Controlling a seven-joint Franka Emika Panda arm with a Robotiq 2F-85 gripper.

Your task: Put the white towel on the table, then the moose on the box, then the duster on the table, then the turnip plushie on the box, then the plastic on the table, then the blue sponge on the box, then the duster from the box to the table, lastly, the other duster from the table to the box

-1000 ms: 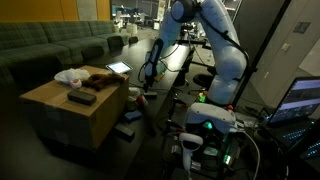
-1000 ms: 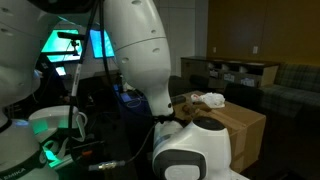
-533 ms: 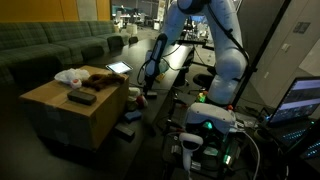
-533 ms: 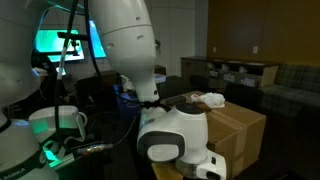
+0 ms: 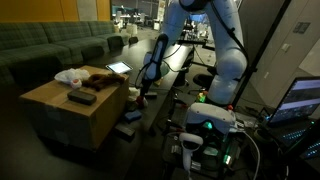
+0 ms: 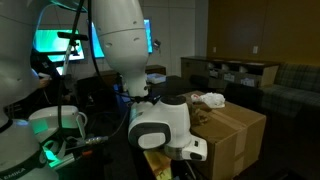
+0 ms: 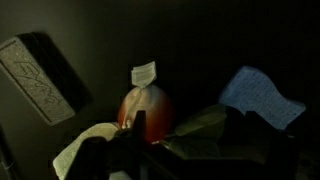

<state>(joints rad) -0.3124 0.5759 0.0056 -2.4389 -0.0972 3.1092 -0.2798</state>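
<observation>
The white towel (image 5: 70, 76) lies lumpy on the far end of the cardboard box (image 5: 70, 115), with a brown plush moose (image 5: 102, 80) beside it. It also shows as the white towel (image 6: 210, 99) on the box (image 6: 240, 130). My gripper (image 5: 146, 86) hangs over the black table (image 5: 172, 88), open and holding nothing. In the wrist view the gripper (image 7: 193, 140) hovers above the turnip plushie (image 7: 148, 108), which has an orange-red body, a white tag and green leaves. The blue sponge (image 7: 260, 97) lies to its right on the table (image 7: 190, 50).
A dark flat rectangular thing (image 5: 82, 97) lies on the near part of the box top. On the table a grey patterned block (image 7: 40, 78) lies at the left and a pale crumpled sheet (image 7: 85, 150) below it. Green sofas (image 5: 50, 45) stand behind the box.
The arm has swung over the table, and its wrist has turned. The gripper stayed open. Nothing on the box moved.
</observation>
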